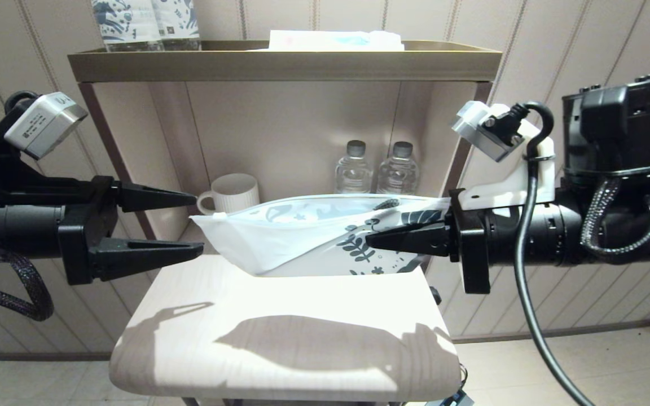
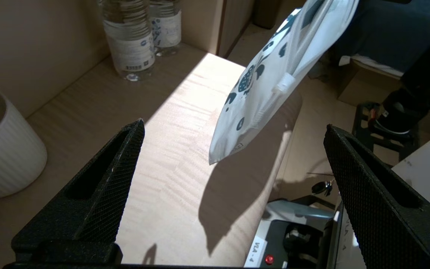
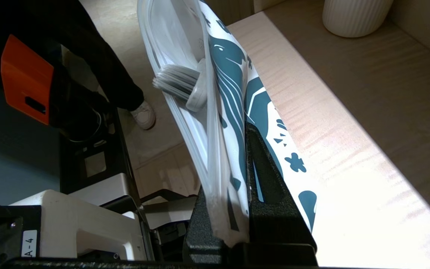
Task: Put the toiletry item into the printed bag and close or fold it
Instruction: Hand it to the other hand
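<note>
From my head view, my right gripper (image 1: 371, 241) at three o'clock is clamped on the printed end of the bag (image 1: 302, 237), holding it level above the tabletop (image 1: 280, 332). My left gripper (image 1: 196, 225) at nine o'clock is spread wide with nothing in it, its tips just beside the bag's white end. A mug (image 1: 233, 193) and two bottles (image 1: 377, 168) stand behind at twelve o'clock.

From my left wrist, the bag (image 2: 271, 86) hangs clear of the tabletop (image 2: 170, 157), ahead of my parted fingers (image 2: 114, 168); its zip slider shows as a small white tab.

From my right wrist, my fingers (image 3: 265, 179) pinch the bag (image 3: 237, 112), and the toothbrush (image 3: 185, 84) head lies inside it, bristles visible through the clear side.

The brush looks stowed, so sealing is next: I should close my left gripper squarely on the slider end and draw along the zip while my right keeps the bag taut.
</note>
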